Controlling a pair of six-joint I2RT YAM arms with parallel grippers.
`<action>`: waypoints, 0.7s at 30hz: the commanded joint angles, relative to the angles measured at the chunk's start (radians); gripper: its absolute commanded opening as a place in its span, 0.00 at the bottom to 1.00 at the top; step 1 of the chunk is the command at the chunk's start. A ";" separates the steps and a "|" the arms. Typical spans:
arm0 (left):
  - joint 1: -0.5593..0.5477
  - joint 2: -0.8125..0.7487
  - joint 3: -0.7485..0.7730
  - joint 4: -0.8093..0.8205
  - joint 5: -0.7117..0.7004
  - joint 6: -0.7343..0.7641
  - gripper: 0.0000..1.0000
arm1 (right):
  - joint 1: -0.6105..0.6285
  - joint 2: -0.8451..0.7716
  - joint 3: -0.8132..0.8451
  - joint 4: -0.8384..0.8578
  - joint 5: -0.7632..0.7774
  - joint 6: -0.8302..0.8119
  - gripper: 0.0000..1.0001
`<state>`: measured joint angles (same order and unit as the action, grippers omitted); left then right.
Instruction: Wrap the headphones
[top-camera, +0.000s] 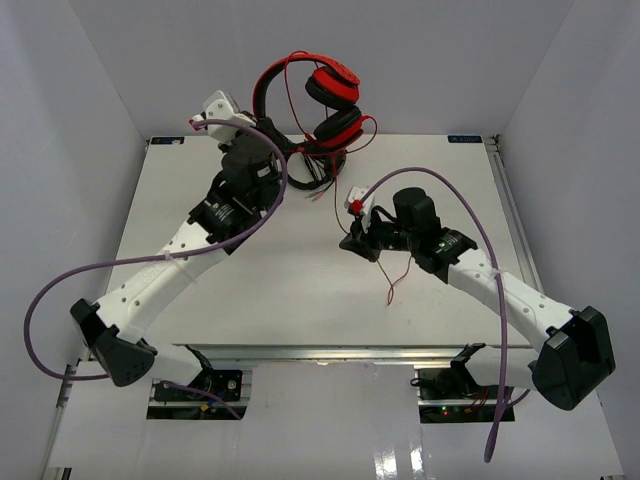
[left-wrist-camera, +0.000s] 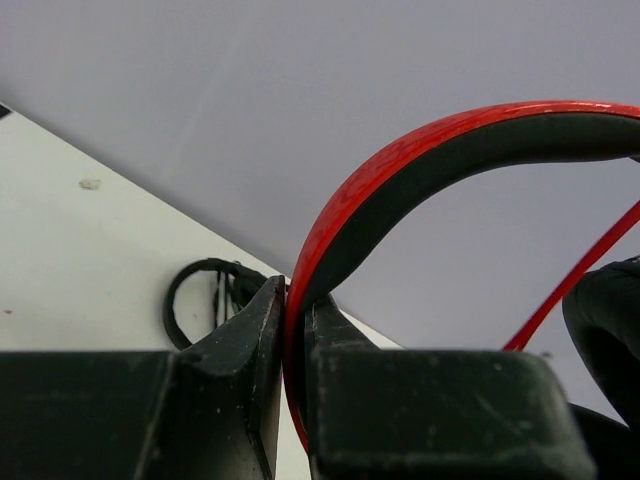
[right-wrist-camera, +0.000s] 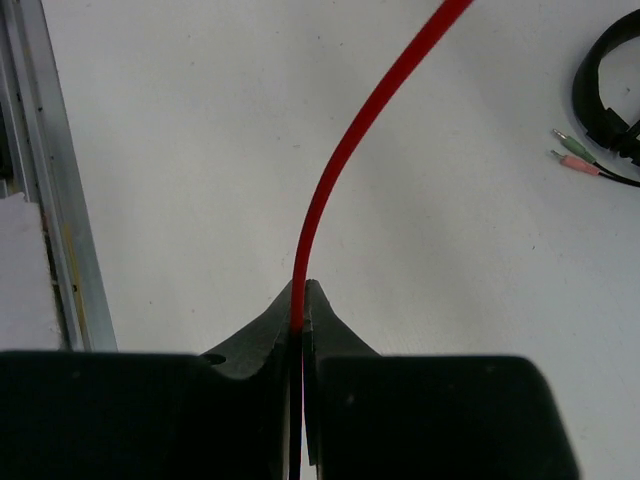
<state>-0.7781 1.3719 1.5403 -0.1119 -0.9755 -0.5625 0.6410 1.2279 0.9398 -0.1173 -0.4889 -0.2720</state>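
Headphones hang by headband in left hand, cable pinched in right hand.

Site type: robotics laboratory test cell. Evidence in the top view: a white tabletop fills the centre of the frame, boxed in by plain white panel walls at left, back and right, with metal rails along its near edge and right edge. 2 white-and-black robot arms, left and right, are mounted at the bottom of the frame, each trailing a looped purple cable.
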 joint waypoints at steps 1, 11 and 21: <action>0.072 0.056 0.067 0.056 -0.053 -0.012 0.00 | 0.047 -0.068 0.037 -0.026 0.081 -0.089 0.08; 0.148 0.145 -0.055 -0.035 0.041 0.042 0.00 | 0.117 -0.085 0.187 -0.154 0.330 -0.263 0.08; 0.080 0.205 -0.242 -0.115 0.368 0.180 0.00 | 0.131 -0.053 0.300 -0.097 0.685 -0.485 0.08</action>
<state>-0.6554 1.6057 1.3592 -0.2186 -0.7862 -0.4449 0.7681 1.1647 1.2090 -0.2824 0.0066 -0.6404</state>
